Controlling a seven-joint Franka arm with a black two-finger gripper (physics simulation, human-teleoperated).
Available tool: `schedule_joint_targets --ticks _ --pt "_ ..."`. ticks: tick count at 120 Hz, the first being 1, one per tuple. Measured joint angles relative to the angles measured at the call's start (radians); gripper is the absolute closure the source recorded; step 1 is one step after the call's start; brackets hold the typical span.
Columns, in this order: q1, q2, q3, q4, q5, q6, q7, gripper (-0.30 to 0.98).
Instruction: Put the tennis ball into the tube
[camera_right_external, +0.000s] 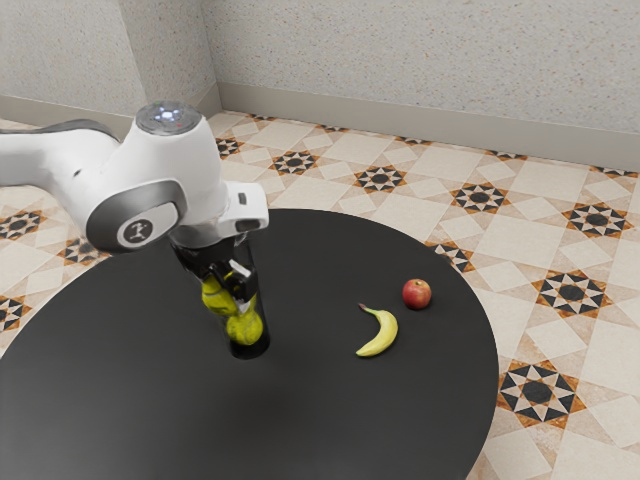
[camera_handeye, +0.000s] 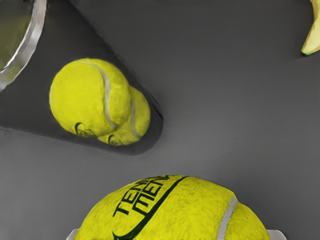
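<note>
Grip status: both fingers of the gripper are closed about a tennis ball, one on each side, left of centre in the exterior view. Receiving item: the tube stands upright on the black table, close beside the hand, its base a little lower in that frame and towards its right. Two balls are visible inside. Alignment: the long axis of the tube is vertical, and the held ball is alongside it, not over the silver rim. In the wrist view that rim appears nearer the camera than the ball — I judge the ball to sit below the mouth. Whether ball and wall touch cannot be determined. Recommended move: raise the ball past the rim, traverse to the axis, then lower. Risk: a sideways move first could topple the tube. The banana and apple, right of centre — no obstruction.
</note>
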Motion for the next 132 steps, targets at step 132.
schedule_joint_targets --ticks 132 --pt "-0.143 0.223 0.094 0.373 0.393 -0.017 -0.083 0.48"
